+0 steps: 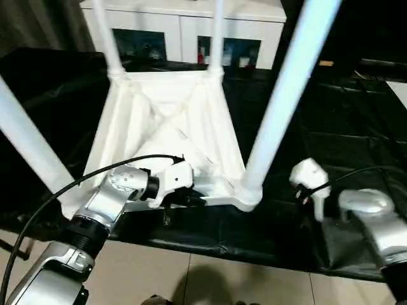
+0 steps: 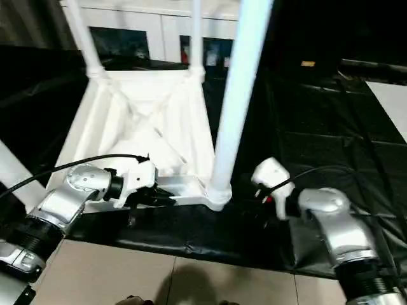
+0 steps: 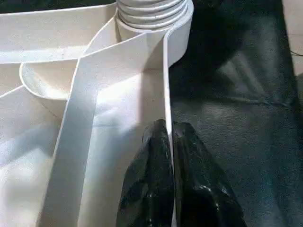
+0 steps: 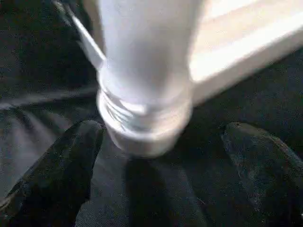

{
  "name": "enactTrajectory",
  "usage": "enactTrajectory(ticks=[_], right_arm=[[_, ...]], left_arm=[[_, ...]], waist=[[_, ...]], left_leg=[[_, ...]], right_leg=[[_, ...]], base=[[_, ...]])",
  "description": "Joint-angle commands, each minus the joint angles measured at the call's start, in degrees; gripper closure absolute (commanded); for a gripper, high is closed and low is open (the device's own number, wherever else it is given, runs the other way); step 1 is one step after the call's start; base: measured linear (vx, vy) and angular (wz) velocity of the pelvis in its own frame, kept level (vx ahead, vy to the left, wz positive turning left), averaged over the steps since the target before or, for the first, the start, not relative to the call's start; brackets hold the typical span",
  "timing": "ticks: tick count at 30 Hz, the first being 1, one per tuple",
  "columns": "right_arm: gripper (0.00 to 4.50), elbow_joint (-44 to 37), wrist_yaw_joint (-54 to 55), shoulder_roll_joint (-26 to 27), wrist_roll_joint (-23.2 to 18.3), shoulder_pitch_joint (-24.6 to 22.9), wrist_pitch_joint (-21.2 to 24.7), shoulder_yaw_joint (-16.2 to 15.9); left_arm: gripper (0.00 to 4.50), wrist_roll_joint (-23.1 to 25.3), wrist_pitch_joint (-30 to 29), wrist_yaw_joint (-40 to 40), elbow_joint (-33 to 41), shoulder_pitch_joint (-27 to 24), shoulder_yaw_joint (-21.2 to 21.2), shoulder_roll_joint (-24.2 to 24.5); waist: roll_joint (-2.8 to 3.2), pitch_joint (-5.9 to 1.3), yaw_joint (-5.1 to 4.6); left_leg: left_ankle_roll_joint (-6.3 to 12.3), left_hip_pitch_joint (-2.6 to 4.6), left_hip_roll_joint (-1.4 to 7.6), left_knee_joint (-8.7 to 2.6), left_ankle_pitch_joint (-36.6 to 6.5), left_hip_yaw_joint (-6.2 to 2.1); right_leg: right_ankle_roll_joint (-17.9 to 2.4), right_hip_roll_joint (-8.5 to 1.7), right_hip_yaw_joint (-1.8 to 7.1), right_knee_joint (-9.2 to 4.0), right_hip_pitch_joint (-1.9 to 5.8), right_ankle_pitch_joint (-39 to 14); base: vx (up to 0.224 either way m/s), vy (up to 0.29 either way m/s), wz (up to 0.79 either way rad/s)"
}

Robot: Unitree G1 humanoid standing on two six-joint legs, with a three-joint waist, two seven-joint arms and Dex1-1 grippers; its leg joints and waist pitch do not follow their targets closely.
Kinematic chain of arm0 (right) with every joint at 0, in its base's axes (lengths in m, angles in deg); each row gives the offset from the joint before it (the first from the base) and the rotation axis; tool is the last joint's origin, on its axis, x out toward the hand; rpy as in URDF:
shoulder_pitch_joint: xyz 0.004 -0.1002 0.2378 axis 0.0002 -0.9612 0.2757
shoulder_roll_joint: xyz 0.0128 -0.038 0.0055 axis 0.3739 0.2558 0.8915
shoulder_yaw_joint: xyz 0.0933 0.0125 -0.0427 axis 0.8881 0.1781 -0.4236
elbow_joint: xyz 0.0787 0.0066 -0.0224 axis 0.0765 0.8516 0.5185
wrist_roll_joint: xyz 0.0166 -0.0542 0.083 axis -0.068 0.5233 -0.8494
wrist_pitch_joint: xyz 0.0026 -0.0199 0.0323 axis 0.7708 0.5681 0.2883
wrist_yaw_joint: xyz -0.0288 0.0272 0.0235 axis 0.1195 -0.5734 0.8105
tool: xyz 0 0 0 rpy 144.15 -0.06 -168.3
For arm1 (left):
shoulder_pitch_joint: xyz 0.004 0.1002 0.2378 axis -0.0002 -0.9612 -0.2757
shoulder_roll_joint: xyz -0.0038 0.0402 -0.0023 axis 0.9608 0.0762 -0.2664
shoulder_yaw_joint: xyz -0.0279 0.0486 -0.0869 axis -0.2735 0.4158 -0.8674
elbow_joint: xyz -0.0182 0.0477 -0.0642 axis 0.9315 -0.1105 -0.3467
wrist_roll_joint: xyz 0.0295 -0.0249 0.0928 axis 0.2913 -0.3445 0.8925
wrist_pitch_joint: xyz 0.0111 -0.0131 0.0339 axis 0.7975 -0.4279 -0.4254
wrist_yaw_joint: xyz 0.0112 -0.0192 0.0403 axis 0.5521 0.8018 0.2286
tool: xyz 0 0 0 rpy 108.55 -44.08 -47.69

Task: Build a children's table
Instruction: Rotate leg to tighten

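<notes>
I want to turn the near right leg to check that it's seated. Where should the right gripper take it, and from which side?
Grip the near right leg low on its round tube, just above the ribbed collar at the corner socket. Come from the robot's right, over the black-covered work table, jaws level across the tube. The right gripper already stands there, open and facing the leg's base; the table top blocks the other side.

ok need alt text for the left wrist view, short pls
Two black fingers are closed on the thin white side rim of the upturned children's table. Past them, ribs run to a round corner socket holding the ribbed base of a leg, with the black table cover beside the rim.
</notes>
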Motion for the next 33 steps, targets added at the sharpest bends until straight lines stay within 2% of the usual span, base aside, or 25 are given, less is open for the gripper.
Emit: enactTrajectory(ticks=[1,6,9,11,12,21,22,29,33], right_arm=[[0.03,-0.46,-1.68,0.22,-1.35,1.01,0.35,-0.27],[0.03,0.29,-2.88,1.3,-1.91,2.02,-0.28,-0.95],[0.43,1.24,-2.89,2.39,-2.56,2.95,-0.74,-0.48],[0.51,1.33,-3.12,2.51,-2.77,3.04,-0.58,-0.44],[0.73,1.43,-3.78,2.48,-2.86,3.06,-0.82,-0.51],[1.33,1.95,-5.09,2.25,-3.11,2.95,-1.65,-0.9],[1.57,1.97,-5.1,2.25,-3.1,2.95,-1.67,-0.91],[1.8,2.45,-5.11,2.96,-3.26,2.65,-2.09,-0.74],[1.87,6.08,0.82,5.52,-1.13,2.94,-4.63,-0.03]], left_arm=[[4.5,-0.75,1.19,1.9,-0.19,0.17,1.42,-0.3],[4.5,-0.59,1.03,2.59,0.16,0.04,1.18,-0.3],[4.5,-0.53,1.21,2.59,-0.18,0.12,1.21,-0.38],[4.5,-0.52,1.22,2.6,-0.23,0.11,1.2,-0.4],[4.5,-0.4,1.28,2.58,-0.35,0.05,1.13,-0.44],[4.5,-0.26,1.36,2.72,-0.77,0.09,0.96,-0.3],[4.5,-0.26,1.37,2.72,-0.78,0.1,0.95,-0.3],[4.5,-0.33,1.16,2.78,-1.22,0.29,0.8,-0.48],[4.5,-0.16,0.54,0.84,-2.54,0.87,0.28,-1.7]], waist=[[-0.43,-3.76,0.15],[-0.51,-3.71,0.19],[-0.67,-3.79,0.11],[-0.66,-3.77,0.18],[-0.68,-3.77,0.22],[-0.68,-3.89,0.27],[-0.66,-3.87,0.27],[-0.48,-3.91,0.28],[-0.59,-3.8,0.1]], left_leg=[[4.55,1.45,2.82,-3.94,-13.29,-0.85],[3.17,1.42,2.76,-4.09,-14.82,-0.98],[3.0,1.25,2.64,-3.97,-14.43,-1.01],[2.99,1.26,2.64,-3.97,-14.18,-1.0],[2.91,1.3,2.66,-3.98,-14.25,-1.02],[3.2,1.23,2.61,-3.86,-13.36,-1.0],[3.26,1.23,2.61,-3.84,-13.37,-0.99],[3.2,1.24,2.59,-3.81,-13.49,-1.01],[2.8,1.28,2.48,-3.86,-14.65,-1.01]], right_leg=[[-14.59,-2.83,1.72,-2.8,2.52,-11.08],[-13.51,-2.89,1.73,-2.97,2.48,-13.67],[-13.3,-2.91,1.74,-2.84,2.45,-13.75],[-13.2,-2.88,1.75,-2.85,2.45,-13.81],[-13.04,-2.85,1.74,-2.84,2.42,-14.16],[-13.3,-2.83,1.69,-2.68,2.49,-13.11],[-13.37,-2.83,1.69,-2.68,2.47,-13.02],[-13.41,-2.77,1.66,-2.67,2.5,-12.93],[-13.33,-2.81,1.64,-2.87,2.43,-14.51]], base=[[0.0,0.0,0.0],[0.0,0.0,0.0],[0.0,0.0,0.0],[0.0,0.0,0.0],[0.0,0.0,0.0],[0.0,0.0,0.0],[0.0,0.0,0.0],[0.0,0.0,0.0],[0.0,0.0,0.0]])
